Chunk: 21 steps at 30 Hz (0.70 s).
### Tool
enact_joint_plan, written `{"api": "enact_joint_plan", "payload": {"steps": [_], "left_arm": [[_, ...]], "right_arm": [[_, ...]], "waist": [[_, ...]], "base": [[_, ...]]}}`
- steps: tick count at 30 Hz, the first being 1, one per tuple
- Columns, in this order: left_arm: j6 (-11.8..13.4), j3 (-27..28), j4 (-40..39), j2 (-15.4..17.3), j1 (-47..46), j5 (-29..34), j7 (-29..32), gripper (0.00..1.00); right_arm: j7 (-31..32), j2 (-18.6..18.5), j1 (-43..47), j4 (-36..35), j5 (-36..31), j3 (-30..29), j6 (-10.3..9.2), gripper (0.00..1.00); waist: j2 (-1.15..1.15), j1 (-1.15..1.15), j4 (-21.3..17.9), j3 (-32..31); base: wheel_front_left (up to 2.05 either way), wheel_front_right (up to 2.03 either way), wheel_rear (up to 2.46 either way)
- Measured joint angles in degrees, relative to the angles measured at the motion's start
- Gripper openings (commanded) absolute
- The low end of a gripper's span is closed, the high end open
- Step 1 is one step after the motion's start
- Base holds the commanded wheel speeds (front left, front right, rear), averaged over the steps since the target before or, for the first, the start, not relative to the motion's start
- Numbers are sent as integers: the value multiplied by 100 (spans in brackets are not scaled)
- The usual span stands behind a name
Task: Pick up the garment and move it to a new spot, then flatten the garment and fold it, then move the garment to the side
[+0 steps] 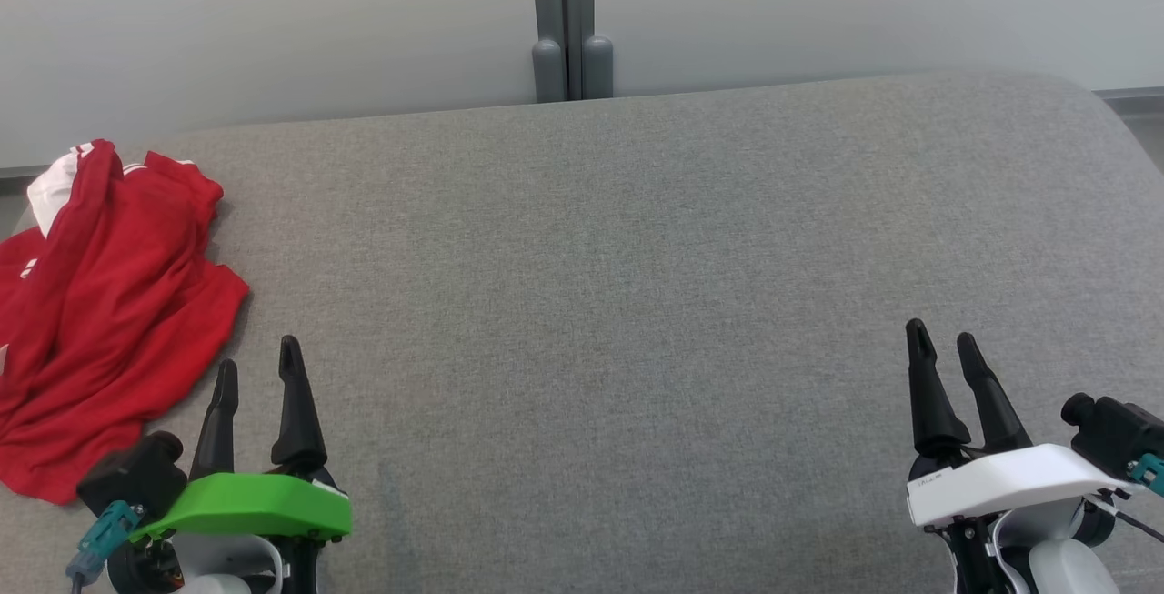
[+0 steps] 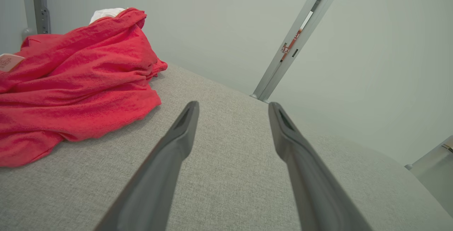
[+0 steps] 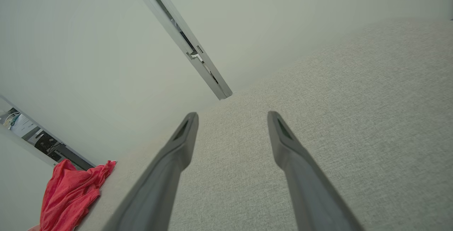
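Crumpled red-and-white cloth garment (image 1: 109, 303) on grey upholstered cushion (image 1: 637, 285): unlifted; left gripper (image 1: 257, 356) beside garment, right gripper (image 1: 940, 335) well apart from it; both wide, empty. All steps outstanding.

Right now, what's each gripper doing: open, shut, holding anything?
Left gripper: open, empty, beside the garment.
Right gripper: open, empty.

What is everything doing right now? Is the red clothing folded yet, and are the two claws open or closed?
red garment: crumpled in a heap, not folded, lying at the left end of the cushion.
left claw: open, empty, close beside the garment, not touching it.
right claw: open, empty, far from the garment.
grey cushion: flat, carrying the garment.
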Motion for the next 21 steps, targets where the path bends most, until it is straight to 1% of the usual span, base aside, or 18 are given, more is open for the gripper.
{"api": "enact_joint_plan", "payload": {"steps": [13,21], "left_arm": [[48,-62,-46,7,18,778,-178,100],[46,-142,85,26,14,1179,-280,100]], "right_arm": [[-192,-33,41,-53,-848,57,1,100],[-293,-48,48,-73,-1324,91,1,100]], "waist": [[0,0,49,15],[0,0,79,14]], "base": [[0,0,0],[0,0,0]]}}
